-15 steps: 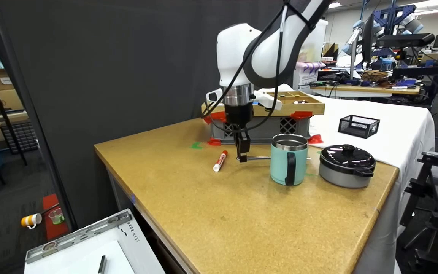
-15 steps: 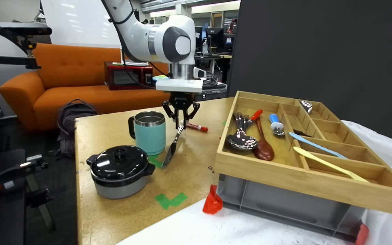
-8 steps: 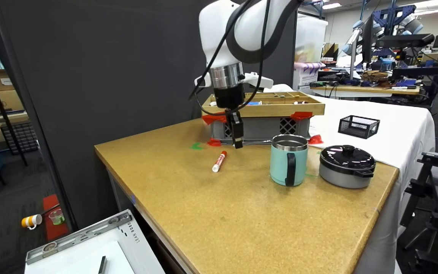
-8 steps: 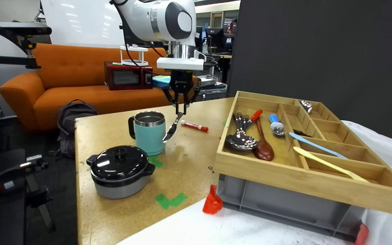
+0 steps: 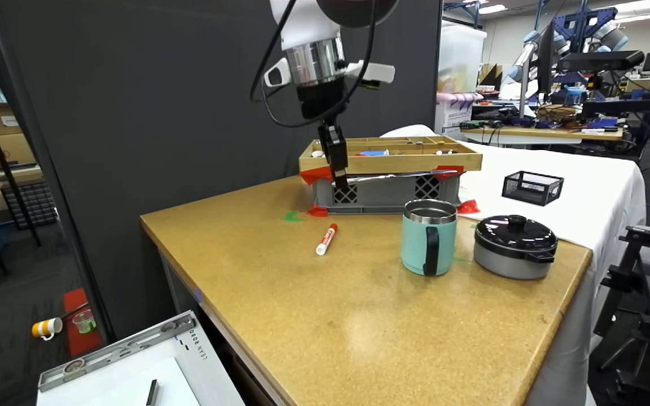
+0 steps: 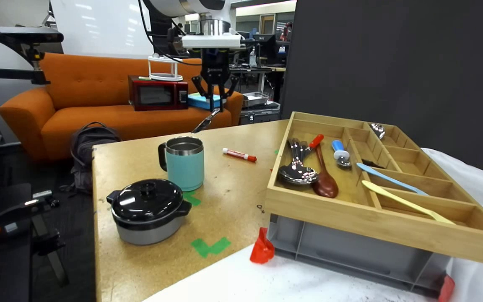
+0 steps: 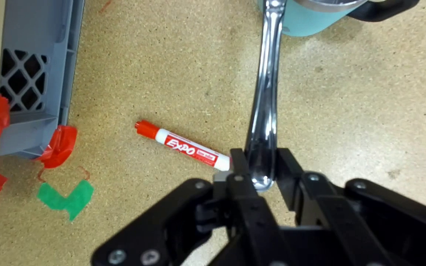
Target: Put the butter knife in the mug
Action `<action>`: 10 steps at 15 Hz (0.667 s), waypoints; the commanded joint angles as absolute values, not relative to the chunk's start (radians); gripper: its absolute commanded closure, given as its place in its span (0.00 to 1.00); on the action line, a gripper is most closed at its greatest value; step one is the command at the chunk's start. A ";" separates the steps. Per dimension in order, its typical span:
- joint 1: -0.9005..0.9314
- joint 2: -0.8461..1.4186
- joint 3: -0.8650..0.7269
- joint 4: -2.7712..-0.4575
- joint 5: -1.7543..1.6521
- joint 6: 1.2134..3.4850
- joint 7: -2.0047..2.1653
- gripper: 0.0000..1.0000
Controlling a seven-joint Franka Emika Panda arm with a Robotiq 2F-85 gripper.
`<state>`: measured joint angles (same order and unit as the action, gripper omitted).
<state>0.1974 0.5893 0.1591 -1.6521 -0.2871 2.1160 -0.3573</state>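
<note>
My gripper point(image 5: 340, 181) is shut on the end of the butter knife's handle, as the wrist view point(image 7: 261, 157) shows. The silvery butter knife point(image 7: 268, 74) points away from the fingers, close to level, in the air well above the table. It also shows in both exterior views point(image 5: 398, 176) point(image 6: 204, 123). The teal mug point(image 5: 427, 248) stands upright on the table, with a steel rim and black handle; it shows in an exterior view point(image 6: 186, 167) too. In the wrist view the mug point(image 7: 309, 20) is partly cut off at the top, and the knife's far end passes out of frame near it.
A red-and-white marker point(image 5: 326, 239) lies on the table point(image 5: 330, 316). A grey pot with a black lid point(image 5: 515, 248) stands beside the mug. A wooden utensil tray point(image 6: 375, 209) sits on a grey crate point(image 6: 350, 256). A black mesh basket point(image 5: 532, 189) is farther back.
My gripper has risen, carrying the butter knife from table level to above the mug's rim height. The mug, pot and marker stay where they were.
</note>
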 commanded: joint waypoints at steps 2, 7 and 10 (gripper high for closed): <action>0.188 0.535 0.162 -1.679 -0.274 2.104 -0.366 0.94; 0.133 0.458 0.177 -1.763 -0.220 2.171 -0.424 0.94; 0.101 0.392 0.185 -1.844 -0.168 2.215 -0.474 0.94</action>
<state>0.1425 0.4734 0.1607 -1.7353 -0.2172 2.1456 -0.4214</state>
